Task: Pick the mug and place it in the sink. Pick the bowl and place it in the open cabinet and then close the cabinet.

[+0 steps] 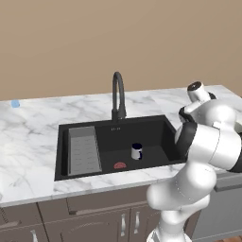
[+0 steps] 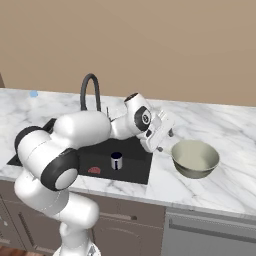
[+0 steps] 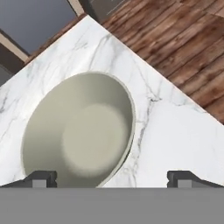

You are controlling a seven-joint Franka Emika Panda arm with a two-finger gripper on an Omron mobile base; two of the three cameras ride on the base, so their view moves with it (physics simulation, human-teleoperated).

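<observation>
The mug [image 1: 136,151] [image 2: 116,160] stands upright on the floor of the black sink [image 1: 156,127] [image 2: 135,172], near the red drain mark. On the marble counter to the right of the sink sits the pale bowl [image 2: 195,157] [image 3: 78,131]. My gripper [image 2: 166,141] [image 3: 111,179] hangs open just left of the bowl and above it, holding nothing. In the hand view one fingertip [image 3: 41,178] is over the bowl's rim and the other over bare counter. The cabinet is under the counter.
A black gooseneck faucet [image 1: 118,94] rises behind the sink, and a grey ribbed drain tray [image 1: 84,151] lies at its left end. The counter's front edge [image 3: 175,87] runs just past the bowl, with wooden floor [image 3: 183,39] below. Drawer fronts [image 1: 94,222] sit under the counter.
</observation>
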